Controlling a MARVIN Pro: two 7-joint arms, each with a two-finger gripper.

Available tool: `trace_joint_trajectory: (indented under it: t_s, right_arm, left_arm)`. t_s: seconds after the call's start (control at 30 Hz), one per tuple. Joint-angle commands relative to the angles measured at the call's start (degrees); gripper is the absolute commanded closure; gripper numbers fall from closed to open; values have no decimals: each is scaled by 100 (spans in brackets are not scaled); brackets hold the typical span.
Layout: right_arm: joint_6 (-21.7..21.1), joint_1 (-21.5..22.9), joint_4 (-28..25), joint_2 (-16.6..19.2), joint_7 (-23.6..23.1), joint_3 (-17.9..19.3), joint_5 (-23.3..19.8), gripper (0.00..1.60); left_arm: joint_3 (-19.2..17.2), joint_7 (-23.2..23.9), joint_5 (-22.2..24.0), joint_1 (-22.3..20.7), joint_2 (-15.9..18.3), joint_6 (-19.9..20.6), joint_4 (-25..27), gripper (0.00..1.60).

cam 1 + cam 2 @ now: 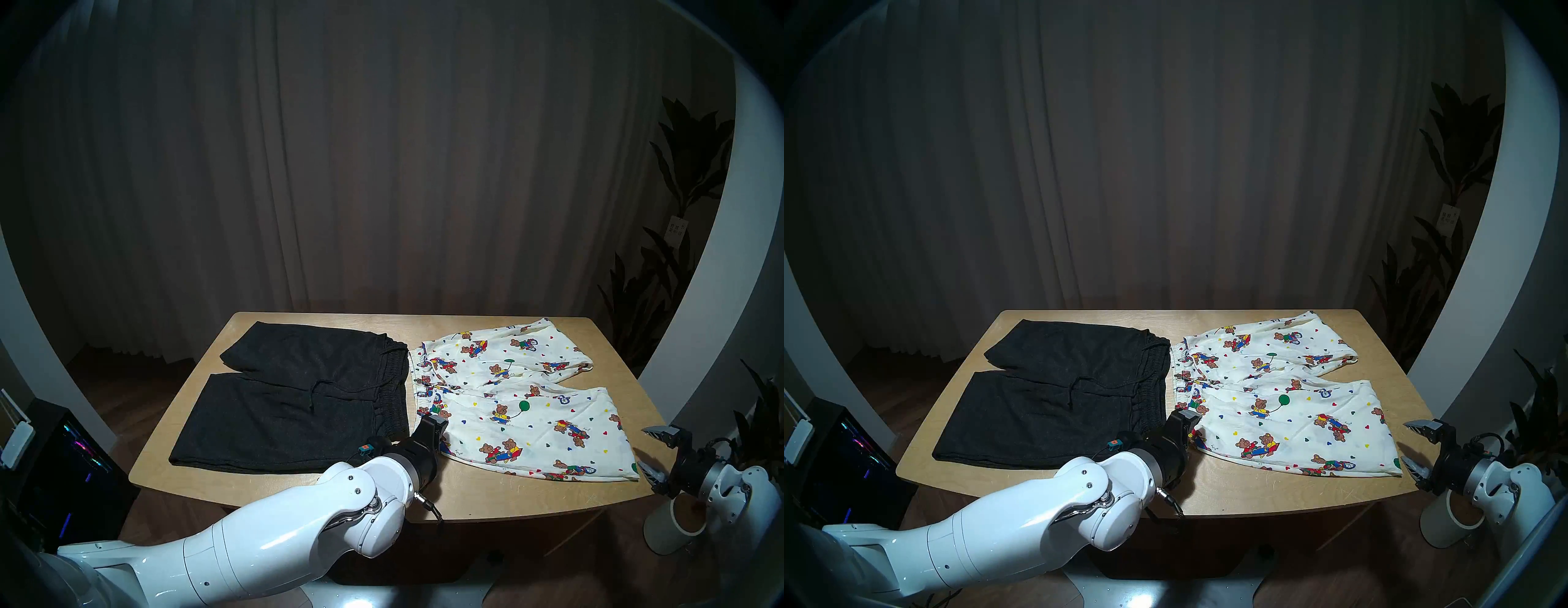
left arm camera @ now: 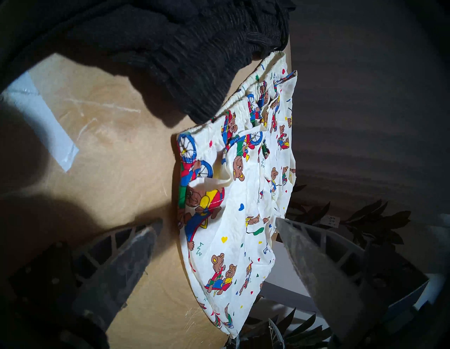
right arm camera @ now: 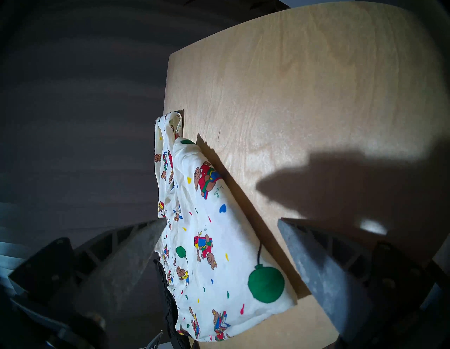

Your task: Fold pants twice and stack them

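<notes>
Two pairs of pants lie flat, side by side, on the wooden table (image 1: 488, 488), with their waistbands meeting in the middle. The black pants (image 1: 297, 395) are on the left and the cream teddy-bear pants (image 1: 530, 407) on the right. My left gripper (image 1: 433, 422) is open at the near waistband corner of the cream pants (image 2: 243, 199). In the left wrist view that corner lies between its fingers (image 2: 126, 256). My right gripper (image 1: 641, 449) is open at the near right hem corner of the cream pants (image 3: 219, 243). Neither gripper holds cloth.
A dark curtain hangs behind the table. Leafy plants (image 1: 679, 212) stand at the right. A white tube (image 1: 674, 526) stands on the floor under my right arm. A lit computer case (image 1: 55, 467) stands at the left. Bare wood runs along the table's front edge.
</notes>
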State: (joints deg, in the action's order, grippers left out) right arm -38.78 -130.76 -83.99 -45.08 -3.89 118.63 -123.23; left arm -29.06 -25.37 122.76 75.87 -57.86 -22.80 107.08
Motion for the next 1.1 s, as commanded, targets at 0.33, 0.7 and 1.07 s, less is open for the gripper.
trace_joint_trajectory:
  t_s: [0.33,0.7,1.07]
  right_arm:
    - [0,198,-195,38,96,-223,1,0]
    - [148,465,-183,42,399,-524,-147,0]
    - [140,538,-209,103,498,-665,-198,0]
  left_arm:
    - [-9,108,175,-362,-287,706,-663,0]
    - [-43,30,403,-406,-204,886,-769,0]
    - [-40,-175,683,-517,-191,1150,-934,0]
